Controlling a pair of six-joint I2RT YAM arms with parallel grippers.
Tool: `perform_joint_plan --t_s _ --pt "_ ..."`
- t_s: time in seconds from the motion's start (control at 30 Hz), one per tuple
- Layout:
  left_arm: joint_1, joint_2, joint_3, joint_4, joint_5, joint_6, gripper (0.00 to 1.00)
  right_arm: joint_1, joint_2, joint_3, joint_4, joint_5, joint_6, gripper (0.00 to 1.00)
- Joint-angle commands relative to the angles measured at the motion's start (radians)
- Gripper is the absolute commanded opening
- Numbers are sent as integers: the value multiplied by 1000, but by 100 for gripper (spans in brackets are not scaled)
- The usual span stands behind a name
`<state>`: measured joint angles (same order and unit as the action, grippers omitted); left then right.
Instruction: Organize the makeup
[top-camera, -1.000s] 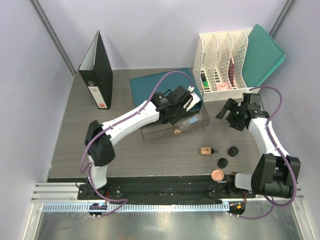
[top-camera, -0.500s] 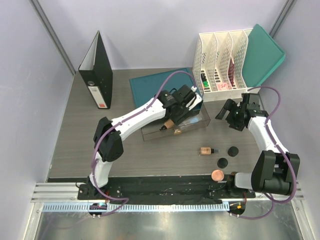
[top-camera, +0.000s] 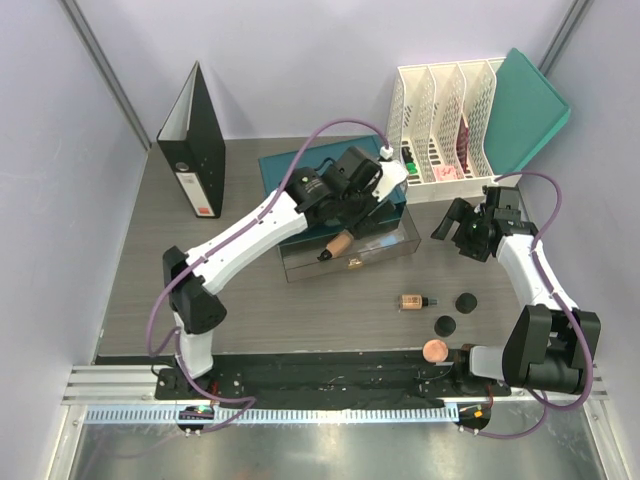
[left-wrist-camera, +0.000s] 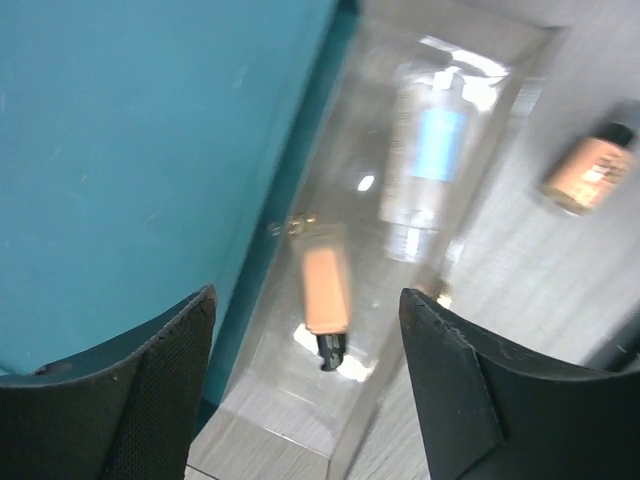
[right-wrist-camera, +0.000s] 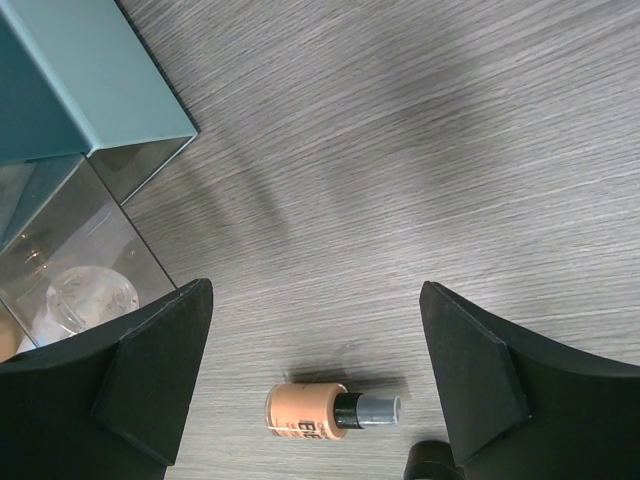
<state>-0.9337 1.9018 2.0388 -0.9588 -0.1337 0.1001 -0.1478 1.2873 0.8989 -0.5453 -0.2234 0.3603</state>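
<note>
A tan tube with a black cap (top-camera: 335, 245) (left-wrist-camera: 325, 288) lies in the clear tray (top-camera: 300, 262) (left-wrist-camera: 300, 430). A clear bottle (left-wrist-camera: 425, 160) lies further along in the same tray. My left gripper (top-camera: 372, 200) (left-wrist-camera: 307, 305) hovers above the tube, open, with nothing between its fingers. A small tan bottle (top-camera: 410, 301) (right-wrist-camera: 310, 410) lies on the table, with two black round jars (top-camera: 465, 301) (top-camera: 444, 324) and a peach disc (top-camera: 434, 350) near it. My right gripper (top-camera: 455, 232) (right-wrist-camera: 312, 300) hangs open above bare table behind the tan bottle, holding nothing.
The teal drawer box (top-camera: 300, 165) (left-wrist-camera: 140, 150) sits right behind the clear tray. A white file rack (top-camera: 445, 120) holding markers and a teal folder (top-camera: 530, 100) stand at the back right. A black binder (top-camera: 195, 140) stands at the back left.
My left gripper opened and let the tan tube drop into the clear tray, then rose toward the back. The right arm has stayed still.
</note>
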Motion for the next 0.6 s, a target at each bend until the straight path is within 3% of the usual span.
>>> perform_joint_plan --t_s 0.0,0.17,0.57 --pt "-54 -52 6 5 128 47 76 -6 -20 11 10 -8 -3 90" --pt "-132 -14 12 -26 258 73 77 -6 -6 32 15 -8 6 90" --pt "-274 164 69 -52 365 130 77 -7 67 66 62 -11 48 90"
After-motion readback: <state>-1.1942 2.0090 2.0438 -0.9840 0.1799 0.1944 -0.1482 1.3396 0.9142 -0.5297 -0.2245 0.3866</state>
